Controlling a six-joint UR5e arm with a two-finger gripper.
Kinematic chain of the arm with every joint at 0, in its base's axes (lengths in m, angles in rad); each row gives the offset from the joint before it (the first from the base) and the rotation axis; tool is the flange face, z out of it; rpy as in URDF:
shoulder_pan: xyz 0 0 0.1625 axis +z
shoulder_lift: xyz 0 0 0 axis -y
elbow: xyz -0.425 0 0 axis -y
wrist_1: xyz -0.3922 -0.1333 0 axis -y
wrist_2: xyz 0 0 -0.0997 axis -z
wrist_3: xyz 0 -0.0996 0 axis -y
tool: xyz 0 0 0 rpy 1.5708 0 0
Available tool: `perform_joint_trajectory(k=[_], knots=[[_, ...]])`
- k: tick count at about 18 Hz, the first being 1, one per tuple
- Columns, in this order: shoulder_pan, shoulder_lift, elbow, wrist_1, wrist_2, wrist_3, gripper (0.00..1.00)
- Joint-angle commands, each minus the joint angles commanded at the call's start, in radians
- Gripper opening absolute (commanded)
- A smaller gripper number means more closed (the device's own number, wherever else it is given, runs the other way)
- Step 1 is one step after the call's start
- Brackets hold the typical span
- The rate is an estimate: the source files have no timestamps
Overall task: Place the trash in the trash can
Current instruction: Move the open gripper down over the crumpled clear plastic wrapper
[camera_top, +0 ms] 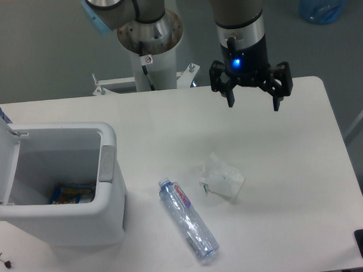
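The boxy plastic trash can [109, 201] was white with a grey tab, holding a blue-and-yellow packet [72, 193]. The clear plastic bottle [189, 220] wore a red-and-white label. The crumpled wrapper [222, 178] was translucent white, the worktop [302, 167] white, the end effector [252, 102] black with a blue light.

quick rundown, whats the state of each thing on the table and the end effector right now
end effector: open, empty, above the table's far side
trash can: lid open, upright, colourful packet inside
bottle: lying on its side on the table
wrapper: crumpled, on the table beside the bottle
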Motion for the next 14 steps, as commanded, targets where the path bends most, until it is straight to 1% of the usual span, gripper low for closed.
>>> perform_joint_trajectory(k=[3, 6, 10, 11, 13, 14], knots=[[0.0, -0.008, 0.002, 0.024, 0.0, 0.0, 1.0], [0.0, -0.017, -0.006, 0.066, 0.002, -0.003, 1.0], [0.0, -0.057, -0.017, 0.081, -0.008, 0.0, 1.0], [0.0, -0.061, -0.026, 0.083, -0.008, -0.009, 1.0], [0.0, -0.084, -0.044, 0.087, -0.006, -0.084, 1.0], [-0.002, -0.098, -0.054, 0.101, -0.006, -0.119, 1.0]])
